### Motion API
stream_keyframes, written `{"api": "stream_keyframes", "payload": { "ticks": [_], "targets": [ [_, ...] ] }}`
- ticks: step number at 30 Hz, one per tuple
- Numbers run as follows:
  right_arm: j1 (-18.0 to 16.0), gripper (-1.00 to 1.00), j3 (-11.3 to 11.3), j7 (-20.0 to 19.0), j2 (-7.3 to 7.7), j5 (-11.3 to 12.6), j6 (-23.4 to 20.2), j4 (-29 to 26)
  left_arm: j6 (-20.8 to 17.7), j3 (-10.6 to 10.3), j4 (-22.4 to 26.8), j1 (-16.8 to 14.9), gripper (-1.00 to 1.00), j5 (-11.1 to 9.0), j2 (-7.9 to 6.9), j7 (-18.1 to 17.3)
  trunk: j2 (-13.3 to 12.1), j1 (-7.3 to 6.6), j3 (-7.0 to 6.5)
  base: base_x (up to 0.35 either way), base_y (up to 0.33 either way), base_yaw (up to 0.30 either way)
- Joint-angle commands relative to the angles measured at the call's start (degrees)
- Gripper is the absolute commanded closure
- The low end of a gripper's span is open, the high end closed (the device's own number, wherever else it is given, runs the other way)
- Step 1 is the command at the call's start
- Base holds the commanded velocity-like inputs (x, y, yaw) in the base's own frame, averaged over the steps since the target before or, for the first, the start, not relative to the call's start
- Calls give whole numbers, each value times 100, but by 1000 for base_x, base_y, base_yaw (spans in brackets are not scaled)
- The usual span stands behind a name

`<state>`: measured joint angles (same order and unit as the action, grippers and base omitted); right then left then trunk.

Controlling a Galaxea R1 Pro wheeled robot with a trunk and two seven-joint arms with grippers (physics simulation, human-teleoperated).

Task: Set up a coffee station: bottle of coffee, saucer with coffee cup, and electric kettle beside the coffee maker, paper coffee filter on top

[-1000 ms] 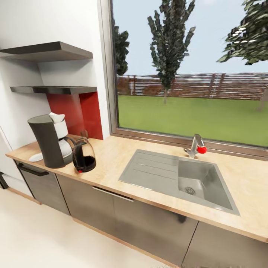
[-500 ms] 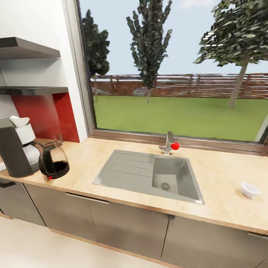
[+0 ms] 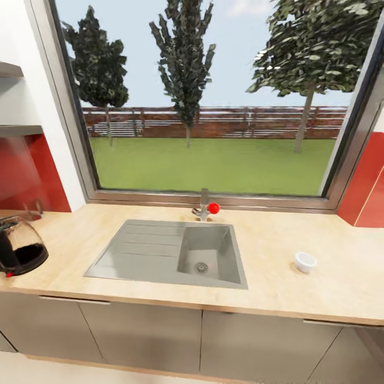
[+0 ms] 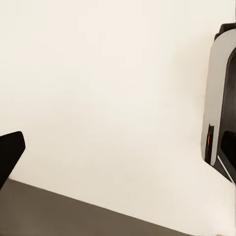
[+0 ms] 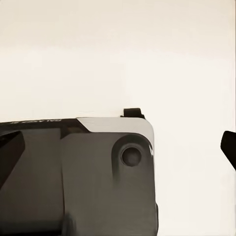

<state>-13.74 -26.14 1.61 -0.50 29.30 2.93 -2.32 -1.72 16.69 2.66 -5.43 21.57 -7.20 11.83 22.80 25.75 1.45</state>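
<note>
In the head view, the kitchen countertop (image 3: 277,234) runs across the picture under a wide window (image 3: 208,101). The steel sink (image 3: 170,253) sits at the centre, with a tap (image 3: 205,205) bearing a red knob at its 12 o'clock edge. The coffee cup (image 3: 305,262), small and white, stands alone on the wood at about 3 o'clock from the sink, well apart from it. The electric kettle (image 3: 18,248) stands at about 9 o'clock, cut by the picture's edge, its lower part dark. Dark grey cabinet fronts (image 3: 202,341) lie below the worktop, and red wall panels (image 3: 368,181) flank the window.

In the left wrist view, a pale floor (image 4: 108,88) spreads out, with a grey and black part of the robot's base (image 4: 221,98) at 3 o'clock. A dark fingertip (image 4: 10,150) shows at 9 o'clock; whether this tool is apart or together cannot be told.

In the right wrist view, the same pale floor lies behind a grey robot body (image 5: 78,177) at 7 o'clock. Dark fingertips (image 5: 228,145) show at both side edges, so the jaws stand apart with nothing between them.
</note>
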Motion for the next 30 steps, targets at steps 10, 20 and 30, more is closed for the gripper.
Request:
{"api": "stream_keyframes", "payload": {
  "ticks": [10,20,30],
  "targets": [
    [-6,-100,-49,17,-19,49,15,4,-21,45,-72,-2,-100,49,-1,29,12,4,13,-17,-274,-266],
    [-6,-100,-35,23,-22,57,15,4,-13,60,-68,-2,-100,40,-1,34,12,4,13,-162,-252,-209],
    [-6,-100,-32,27,-38,49,15,-5,-16,75,-81,54,-100,39,-68,38,12,4,13,-78,-171,-7]
  ]
}}
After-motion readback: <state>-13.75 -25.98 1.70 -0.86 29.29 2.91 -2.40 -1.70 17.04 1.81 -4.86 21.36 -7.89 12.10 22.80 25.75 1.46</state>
